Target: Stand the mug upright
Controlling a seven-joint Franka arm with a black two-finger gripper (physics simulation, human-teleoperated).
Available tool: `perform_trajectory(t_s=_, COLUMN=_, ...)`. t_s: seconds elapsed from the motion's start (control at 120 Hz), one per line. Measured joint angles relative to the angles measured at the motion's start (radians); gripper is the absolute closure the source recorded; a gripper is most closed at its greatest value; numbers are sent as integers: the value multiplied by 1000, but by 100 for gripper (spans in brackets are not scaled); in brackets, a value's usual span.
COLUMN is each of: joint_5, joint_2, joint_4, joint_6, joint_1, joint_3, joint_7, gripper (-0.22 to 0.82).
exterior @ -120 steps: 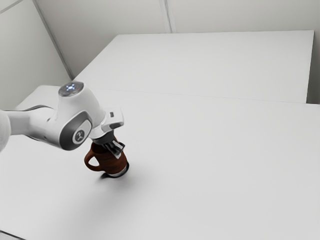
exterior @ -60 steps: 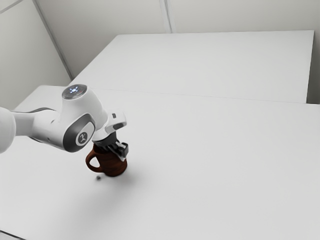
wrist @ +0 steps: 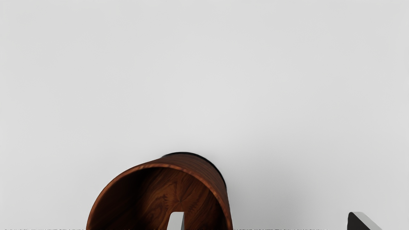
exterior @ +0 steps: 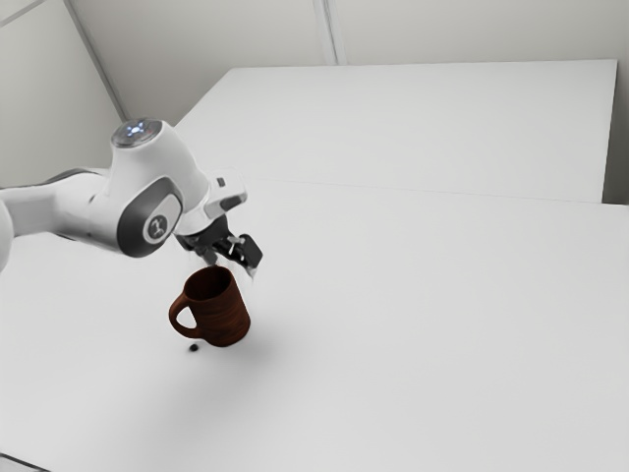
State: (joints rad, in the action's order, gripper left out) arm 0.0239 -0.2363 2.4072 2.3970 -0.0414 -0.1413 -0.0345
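Mug [exterior: 224, 313], reddish-brown with wood-like grain, standing upright on the white bench [exterior: 423, 334], in the left part of the exterior view, toward the near side. Long axis runs vertical, base down on the bench, mouth [exterior: 209, 284] facing up; the body's slight slant in the exterior view fits the camera's downward angle. Handle [exterior: 176, 313] on the body's side, pointing to the exterior view's left, its loop upright along the wall of the mug. Small dark spot [exterior: 194, 347] on the bench just beside the mug, below the handle in that view. Arm [exterior: 152, 177] comes in from the exterior view's left, its claw [exterior: 232, 262] above the mug, near the rim and slanting down toward the right. Claw spread: in the wrist view the two fingers stand well apart, one [wrist: 175, 222] seen over the mug's open mouth, the other [wrist: 362, 222] out beyond the wall, over bare bench. Whether the nearer finger touches the rim, cannot tell. Same view looks down into the mug, grain swirling across the inner floor [wrist: 180, 195]; outer wall tapers toward the base, a dark edge along its foot. Farther off, a second white surface [exterior: 413, 118], pale walls [exterior: 472, 29] behind.
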Motion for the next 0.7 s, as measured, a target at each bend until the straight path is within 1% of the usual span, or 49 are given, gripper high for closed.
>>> perform_trajectory(t_s=0.167, joint_5=-3, joint_2=10, joint_4=-140, joint_6=-163, joint_1=0, joint_3=0, joint_7=-6, gripper=2)
perform_trajectory(t_s=0.45, joint_5=-5, joint_2=110, joint_4=-465, joint_6=-481, joint_1=0, joint_3=-4, joint_7=-11, gripper=1)
perform_trajectory(t_s=0.7, joint_5=-3, joint_2=174, joint_4=-654, joint_6=-656, joint_1=7, joint_3=-4, joint_7=-14, gripper=0)
